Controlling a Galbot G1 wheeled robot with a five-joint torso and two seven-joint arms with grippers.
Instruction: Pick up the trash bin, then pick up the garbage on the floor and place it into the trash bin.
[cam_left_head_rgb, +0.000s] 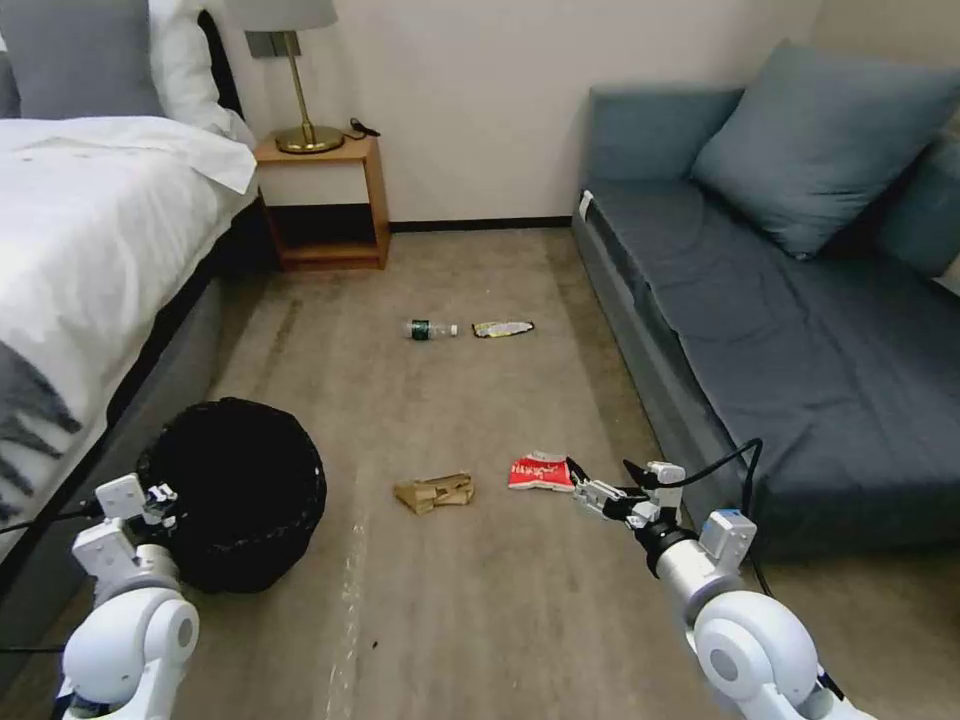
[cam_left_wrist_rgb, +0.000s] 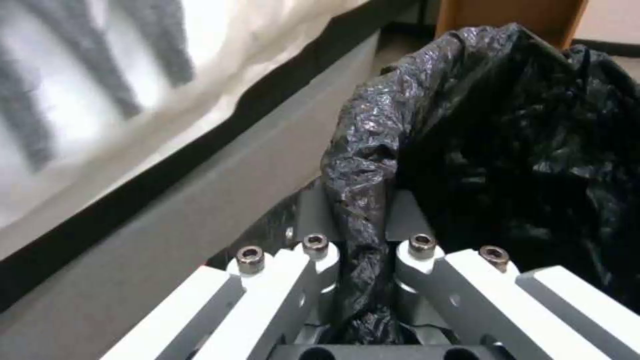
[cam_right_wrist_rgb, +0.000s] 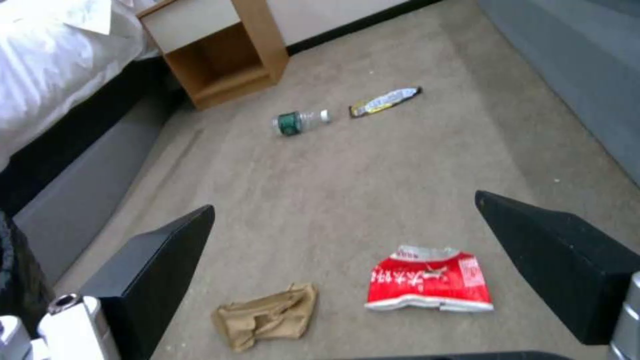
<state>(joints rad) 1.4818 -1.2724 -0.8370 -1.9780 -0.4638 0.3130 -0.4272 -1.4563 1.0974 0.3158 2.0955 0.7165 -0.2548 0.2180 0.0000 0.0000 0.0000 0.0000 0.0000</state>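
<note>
Trash bin (cam_left_head_rgb: 232, 492) is held up by the bed (cam_left_head_rgb: 90, 240) side, left end effector (cam_left_wrist_rgb: 357, 260) clamped on its bagged rim. Garbage is mid-floor: red-white packet (cam_right_wrist_rgb: 429, 279) and brown paper bag (cam_right_wrist_rgb: 267, 316) near, bottle (cam_right_wrist_rgb: 300, 121) and wrapper (cam_right_wrist_rgb: 385, 101) farther, twd the nightstand (cam_left_head_rgb: 325, 200). Right end effector (cam_right_wrist_rgb: 347, 270), fingers wide apart, hovers well above the floor, short of the packet. Judgement: move fwd and down, pinch the packet's raised edge. Right arm reaches fwd; left arm is bent close by the bin.

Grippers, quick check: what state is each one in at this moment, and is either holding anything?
Left gripper: shut on the trash bin's bag-lined rim, beside the bed.
Right gripper: open, holding nothing, above the floor near the red-and-white packet.
</note>
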